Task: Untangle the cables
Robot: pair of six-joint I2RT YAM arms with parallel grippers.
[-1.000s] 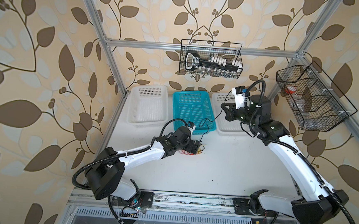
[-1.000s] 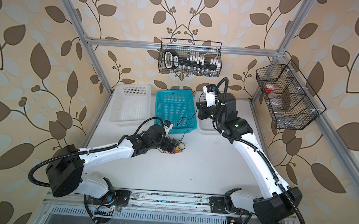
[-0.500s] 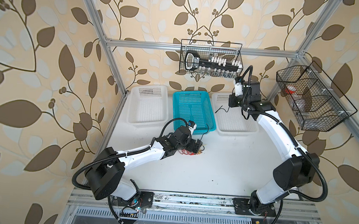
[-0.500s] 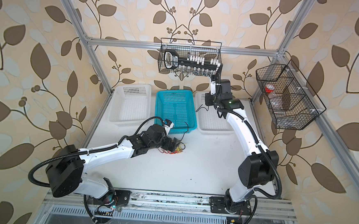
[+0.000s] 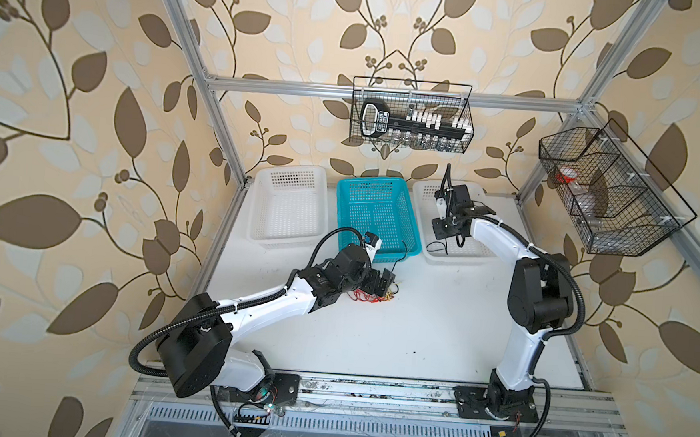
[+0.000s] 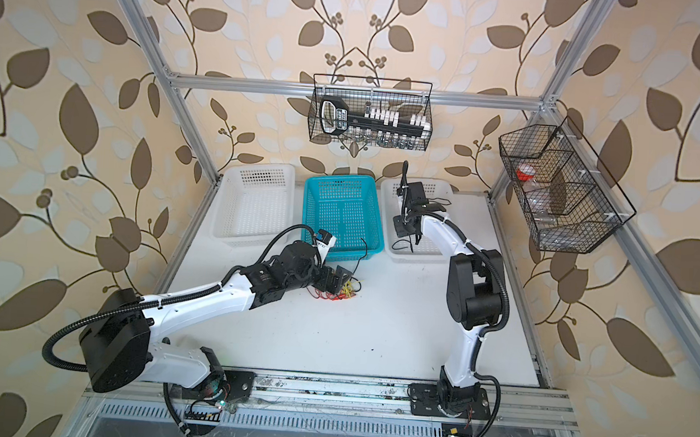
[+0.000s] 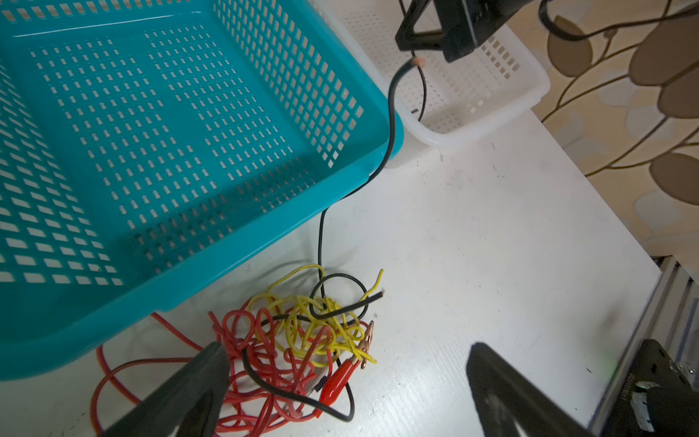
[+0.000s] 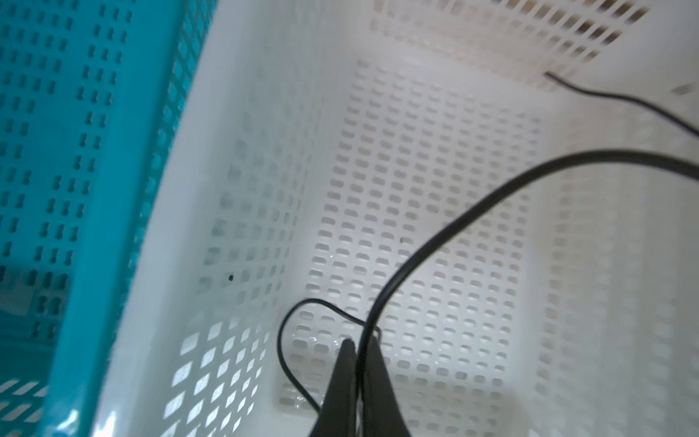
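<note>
A smooth white table (image 5: 395, 339) sits inside an aluminium frame (image 5: 285, 85) and leaf-patterned wallpaper (image 5: 75, 128). At 12 o'clock stands a perforated teal basket (image 5: 365, 216), at 1 o'clock a white basket (image 5: 462, 259). The cables (image 7: 299, 340), thin red, yellow and black loops, lie knotted near the centre below the left gripper (image 7: 348, 352), its jaws spread wide, empty. Over the white basket the right gripper (image 8: 359, 340) is closed, apparently pinching a black cable (image 8: 454, 223).

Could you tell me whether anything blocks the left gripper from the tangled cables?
Nothing visible does: the open left gripper hovers over the cables, with the teal basket beside them, not between.
</note>
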